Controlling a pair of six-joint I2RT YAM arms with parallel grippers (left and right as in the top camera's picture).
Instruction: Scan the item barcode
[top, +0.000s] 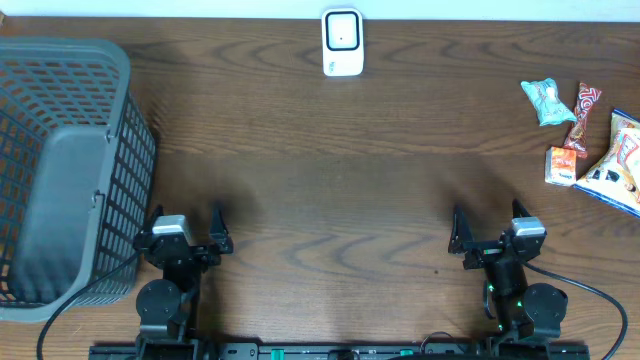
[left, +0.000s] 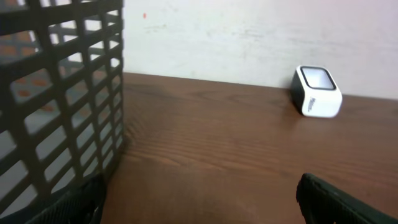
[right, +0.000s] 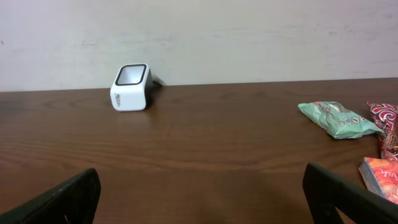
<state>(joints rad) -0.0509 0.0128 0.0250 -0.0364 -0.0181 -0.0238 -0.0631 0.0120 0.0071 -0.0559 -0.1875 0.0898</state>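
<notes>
The white barcode scanner stands at the table's far edge, also visible in the left wrist view and right wrist view. Snack items lie at the far right: a teal packet, a red wrapper, a small orange box and a white and yellow bag. My left gripper hangs open near the front edge, nothing between its fingers. My right gripper is open too, empty, well short of the snacks.
A large grey mesh basket fills the left side, close beside the left gripper. Bare brown wood table lies between the grippers and the scanner. A pale wall rises behind the table.
</notes>
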